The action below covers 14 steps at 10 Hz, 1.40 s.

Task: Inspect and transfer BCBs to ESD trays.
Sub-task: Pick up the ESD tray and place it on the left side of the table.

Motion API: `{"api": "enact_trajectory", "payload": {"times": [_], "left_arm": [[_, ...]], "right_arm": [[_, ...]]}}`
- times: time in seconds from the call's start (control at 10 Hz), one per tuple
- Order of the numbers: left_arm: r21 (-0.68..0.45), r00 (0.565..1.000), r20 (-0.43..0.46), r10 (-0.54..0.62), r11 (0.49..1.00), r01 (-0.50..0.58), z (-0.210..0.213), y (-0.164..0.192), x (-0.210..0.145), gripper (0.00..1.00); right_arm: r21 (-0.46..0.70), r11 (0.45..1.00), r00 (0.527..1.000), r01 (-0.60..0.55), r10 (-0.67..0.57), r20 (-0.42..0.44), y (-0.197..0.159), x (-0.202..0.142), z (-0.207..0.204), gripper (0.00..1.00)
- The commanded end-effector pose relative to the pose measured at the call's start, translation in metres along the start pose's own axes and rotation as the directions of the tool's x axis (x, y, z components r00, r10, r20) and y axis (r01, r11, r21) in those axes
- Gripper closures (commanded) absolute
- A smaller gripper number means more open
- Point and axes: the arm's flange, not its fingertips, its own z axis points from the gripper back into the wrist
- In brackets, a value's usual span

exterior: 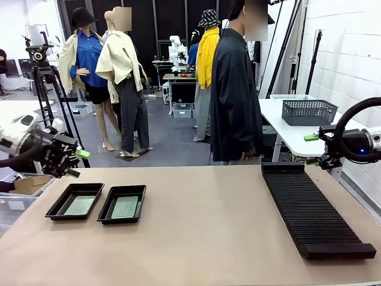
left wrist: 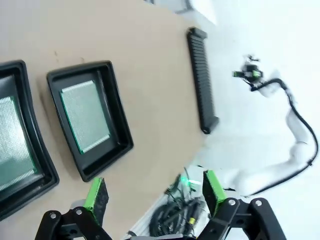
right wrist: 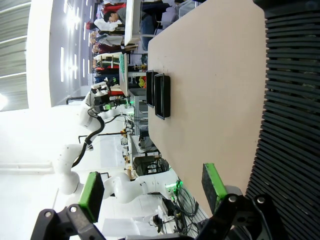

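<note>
Two ESD trays (exterior: 74, 201) (exterior: 122, 204) sit side by side at about 8 o'clock on the table (exterior: 202, 238), each with a green BCB (exterior: 79, 205) (exterior: 124, 207) lying flat inside. The left hand (exterior: 76, 162) hangs open and empty off the table's left edge, near 9 o'clock. The right hand (exterior: 312, 149) is open and empty too, near 2 o'clock above the far end of the long black ribbed rack (exterior: 312, 208). A person (exterior: 235, 95) stands at 12 o'clock.
</note>
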Motion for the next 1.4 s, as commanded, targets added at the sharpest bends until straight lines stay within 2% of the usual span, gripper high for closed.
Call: {"api": "enact_trajectory", "payload": {"times": [0.0, 0.2, 0.6, 0.7, 0.8, 1.3], "left_arm": [[-0.117, 1.000, -0.020, 0.011, 0.993, -0.013, 0.011, 0.023, 0.003, 0.00], [-0.259, 1.000, 0.015, -0.014, 0.966, 0.018, 0.033, 0.040, -0.011, 0.00], [-0.341, 1.000, 0.006, -0.015, 0.940, 0.016, 0.044, 0.050, -0.012, 0.00], [-0.420, 1.000, 0.005, 0.007, 0.908, -0.005, 0.046, 0.055, -0.009, 0.00], [-0.305, 1.000, -0.010, 0.006, 0.952, -0.008, 0.039, 0.046, -0.018, 0.00], [-0.305, 1.000, -0.010, 0.006, 0.952, -0.008, 0.039, 0.046, -0.018, 0.00]], "right_arm": [[-0.008, 1.000, 1.000, 0.005, -0.005, -0.003, 0.001, -0.002, -0.002, 0.00], [-0.008, 1.000, 1.000, 0.005, -0.005, -0.003, 0.001, -0.002, -0.002, 0.00], [-0.008, 1.000, 1.000, 0.005, -0.005, -0.003, 0.001, -0.002, -0.002, 0.00], [-0.008, 1.000, 1.000, 0.005, -0.005, -0.003, 0.001, -0.002, -0.002, 0.00], [-0.008, 1.000, 1.000, 0.005, -0.005, -0.003, 0.001, -0.002, -0.002, 0.00], [-0.008, 1.000, 1.000, 0.005, -0.005, -0.003, 0.001, -0.002, -0.002, 0.00]]}}
